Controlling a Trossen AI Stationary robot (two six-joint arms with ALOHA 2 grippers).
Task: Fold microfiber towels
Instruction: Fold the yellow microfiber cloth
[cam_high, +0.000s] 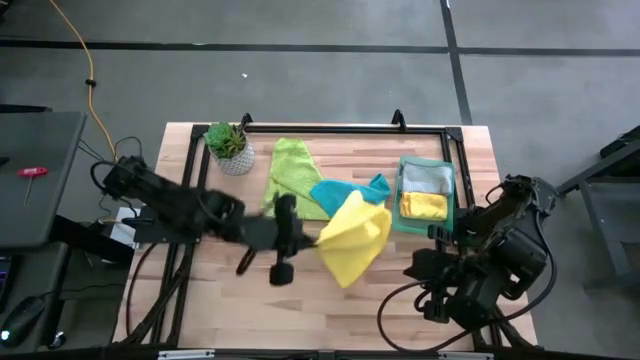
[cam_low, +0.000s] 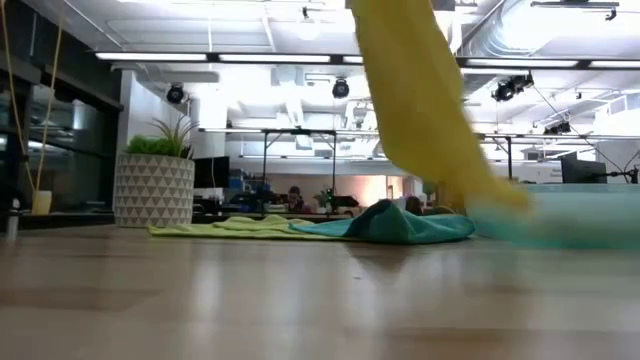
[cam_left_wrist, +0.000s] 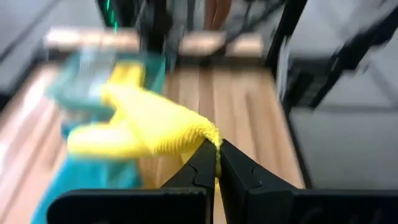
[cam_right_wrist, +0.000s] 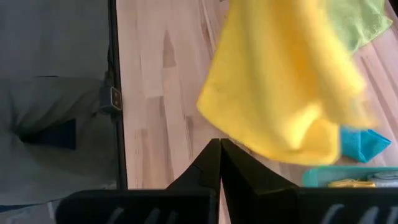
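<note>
A yellow microfiber towel (cam_high: 355, 238) hangs over the table's middle with my left gripper (cam_high: 312, 240) shut on it. A lime green towel (cam_high: 290, 172) and a teal towel (cam_high: 345, 190) lie flat on the table behind it, overlapping. A translucent green tray (cam_high: 452, 205) at the right holds a grey towel (cam_high: 425, 176) and a folded yellow towel (cam_high: 423, 206). My right gripper (cam_right_wrist: 219, 155) is shut and holds nothing. It hovers near the table's front right, and the yellow towel (cam_right_wrist: 280, 81) is beyond its fingertips. My left gripper pinches a bunched bit of the yellow towel's edge (cam_left_wrist: 210, 132) between its two fingertips. It comes from the table's left, slanting down. The towel trails out to the right of the fingers. Its lower end (cam_low: 490, 195) is close to the table, touching or not I cannot tell.
A small potted plant (cam_high: 228, 147) stands at the far left corner. A black frame (cam_high: 330, 128) runs along the table's far edge and both sides. Bare wood (cam_high: 250, 300) lies between the towels and the near edge.
</note>
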